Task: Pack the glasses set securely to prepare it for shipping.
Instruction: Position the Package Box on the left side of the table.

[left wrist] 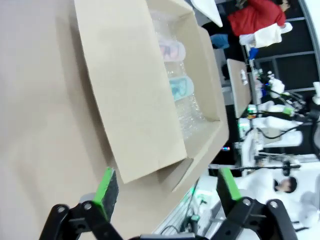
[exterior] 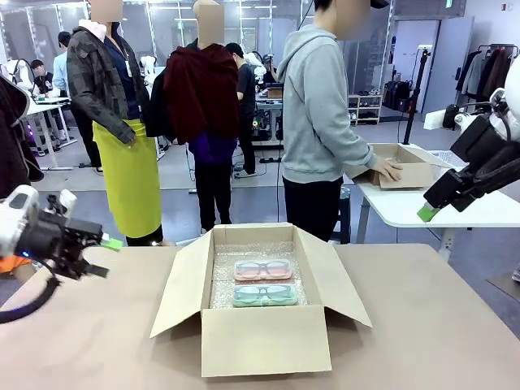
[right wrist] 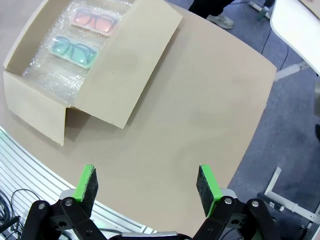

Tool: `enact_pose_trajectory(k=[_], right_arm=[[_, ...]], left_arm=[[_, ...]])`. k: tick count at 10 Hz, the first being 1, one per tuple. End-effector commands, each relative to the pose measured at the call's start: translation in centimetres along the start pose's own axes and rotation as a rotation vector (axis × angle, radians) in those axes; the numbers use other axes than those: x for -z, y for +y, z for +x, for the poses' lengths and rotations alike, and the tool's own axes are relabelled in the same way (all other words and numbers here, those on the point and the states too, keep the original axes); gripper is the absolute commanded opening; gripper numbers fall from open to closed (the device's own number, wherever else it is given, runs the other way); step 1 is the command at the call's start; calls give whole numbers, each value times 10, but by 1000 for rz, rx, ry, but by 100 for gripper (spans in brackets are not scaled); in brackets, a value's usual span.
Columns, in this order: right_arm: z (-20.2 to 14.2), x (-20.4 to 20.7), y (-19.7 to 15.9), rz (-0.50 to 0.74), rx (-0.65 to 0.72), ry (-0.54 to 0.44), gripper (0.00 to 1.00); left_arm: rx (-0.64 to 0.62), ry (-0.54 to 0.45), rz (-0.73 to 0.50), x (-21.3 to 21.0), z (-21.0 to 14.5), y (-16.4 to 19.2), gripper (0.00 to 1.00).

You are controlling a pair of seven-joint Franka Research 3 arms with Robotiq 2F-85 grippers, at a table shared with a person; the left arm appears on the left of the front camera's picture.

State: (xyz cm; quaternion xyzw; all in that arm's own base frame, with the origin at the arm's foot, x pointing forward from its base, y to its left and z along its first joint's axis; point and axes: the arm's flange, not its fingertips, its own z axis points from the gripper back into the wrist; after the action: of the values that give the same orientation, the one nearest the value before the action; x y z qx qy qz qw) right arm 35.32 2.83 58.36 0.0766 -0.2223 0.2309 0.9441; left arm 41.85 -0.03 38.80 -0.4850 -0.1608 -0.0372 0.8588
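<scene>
One open cardboard box (exterior: 264, 341) stands in the middle of the worktop (exterior: 422, 325), its two side flaps splayed outward. Bubble wrap (exterior: 221, 286) lines its floor. On the wrap lie the two glasses cases, flat and side by side, long edges parallel and close together. The pink case (exterior: 262, 269) is farther from the robot and the green case (exterior: 264, 295) nearer. Each clear top shows one pair of spectacles.

Two arms are in view, one at each side, both well apart from the box. The left fingers (exterior: 112, 242) hover low over the worktop's left end, spread wide and holding nothing. In the left wrist view these two fingers (left wrist: 106, 189) stand apart with bare worktop and the box (left wrist: 135, 100) beyond them, and both cases (left wrist: 172, 50) (left wrist: 180, 87) show inside. The right fingers (exterior: 428, 213) hang higher, off the right side. In the right wrist view those two fingers (right wrist: 88, 181) are also wide apart and empty above the worktop, with the box (right wrist: 130, 65) and its pink (right wrist: 95, 20) and green (right wrist: 74, 49) cases up to the left.

Beyond the far edge one person stands turned to a white table, a hand (exterior: 388, 171) resting on a second box (exterior: 410, 172) there.
</scene>
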Motion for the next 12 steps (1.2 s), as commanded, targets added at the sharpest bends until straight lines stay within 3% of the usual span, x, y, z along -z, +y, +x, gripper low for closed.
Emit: enact_pose_trajectory(k=[1,3,5,6,10,11,12], right_arm=[[1,-1,2,-8,4,-1,100],[1,-1,2,-8,4,-1,100],[1,-1,2,-8,4,-1,100],[1,-1,2,-8,4,-1,100],[1,-1,2,-8,4,-1,100],[1,-1,2,-8,4,-1,100],[1,-1,2,-8,4,-1,100]], left_arm=[[1,-8,-77,35,11,31,100],[-40,-13,-104,57,8,49,100],[4,-21,-74,55,12,42,100],[-64,-3,-78,64,0,50,100],[-57,-3,-72,65,4,50,100],[-54,14,-173,74,13,56,100],[-20,-16,-161,81,19,59,100]])
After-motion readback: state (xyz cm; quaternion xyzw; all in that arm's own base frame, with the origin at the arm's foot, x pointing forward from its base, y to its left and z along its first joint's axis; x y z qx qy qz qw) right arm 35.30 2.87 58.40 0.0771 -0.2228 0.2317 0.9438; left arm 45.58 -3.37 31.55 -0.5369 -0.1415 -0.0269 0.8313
